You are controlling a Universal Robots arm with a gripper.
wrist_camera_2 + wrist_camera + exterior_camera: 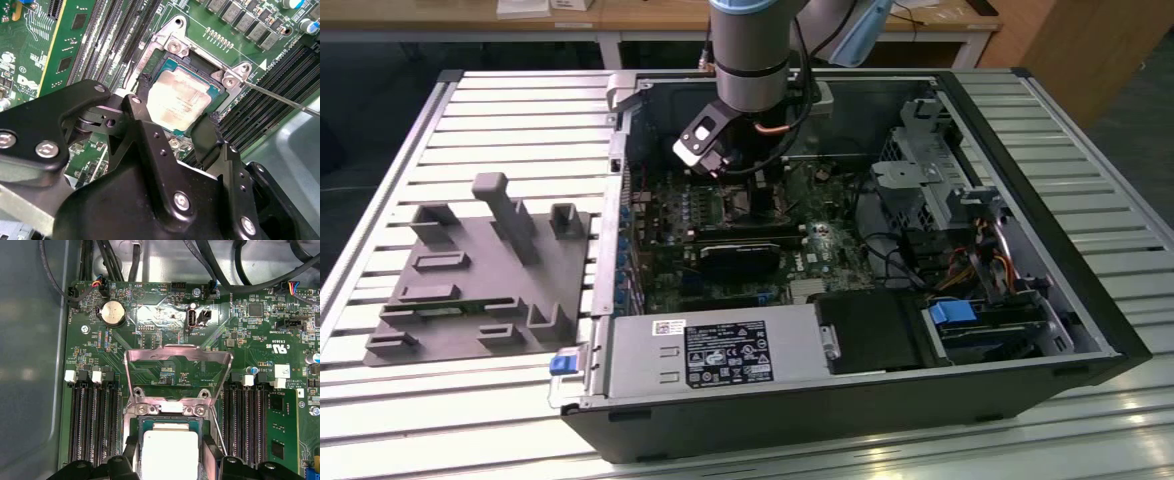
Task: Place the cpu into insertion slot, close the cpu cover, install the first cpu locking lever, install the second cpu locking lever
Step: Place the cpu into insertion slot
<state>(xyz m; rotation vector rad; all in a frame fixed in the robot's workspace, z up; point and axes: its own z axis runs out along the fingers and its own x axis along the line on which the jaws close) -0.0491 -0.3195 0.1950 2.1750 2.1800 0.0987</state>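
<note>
Cpu (178,101) lies low in the insertion slot (168,410), with the end effector (175,104) open around two opposite edges of it and the cpu cover (178,358) standing raised beyond. If the chip sits tilted or off its corner, I judge that pressing or releasing could damage the slot.

In the second wrist view the pincer (174,114) covered two corners of the cpu (175,95), and the cpu itself hid most of the insertion slot (159,64). In the first wrist view the picture's edge cut the cpu off. Contact between pincer and cpu could not be determined. In the exterior view the arm (754,60) screened that spot.
</note>
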